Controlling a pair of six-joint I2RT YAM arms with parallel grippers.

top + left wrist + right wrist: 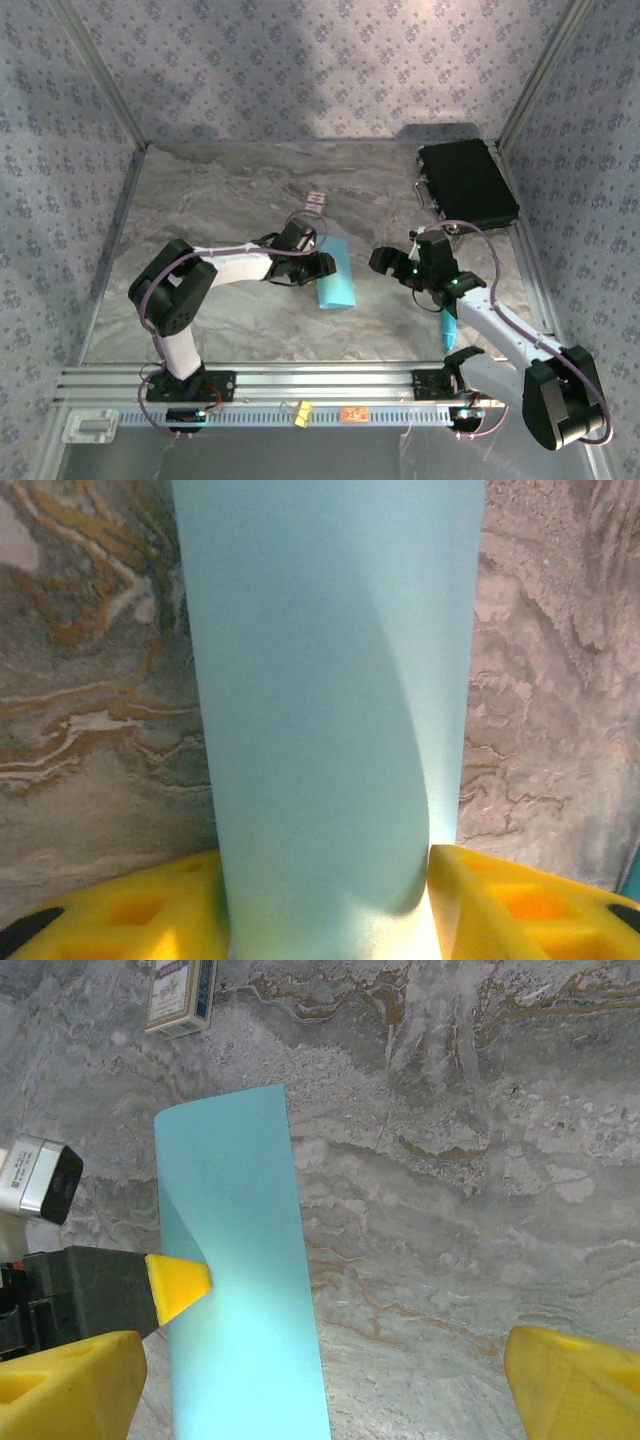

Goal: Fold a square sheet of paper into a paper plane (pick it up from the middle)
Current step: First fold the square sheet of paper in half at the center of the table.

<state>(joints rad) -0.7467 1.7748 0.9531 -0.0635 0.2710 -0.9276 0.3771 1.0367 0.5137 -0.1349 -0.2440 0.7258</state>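
**Blue paper in my left pincer's mouth**

The light-blue sheet of paper (330,680) lies long and curled on the marble table (220,200). One side sits between my left pincer (322,265) fingers (500,900). I cannot tell if they squeeze it. My right pincer (383,262) hangs near, wide open.

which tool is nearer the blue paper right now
Left. The left tool is at the blue paper, which runs between its fingers. The right tool sits open off to the right of it, apart from it.
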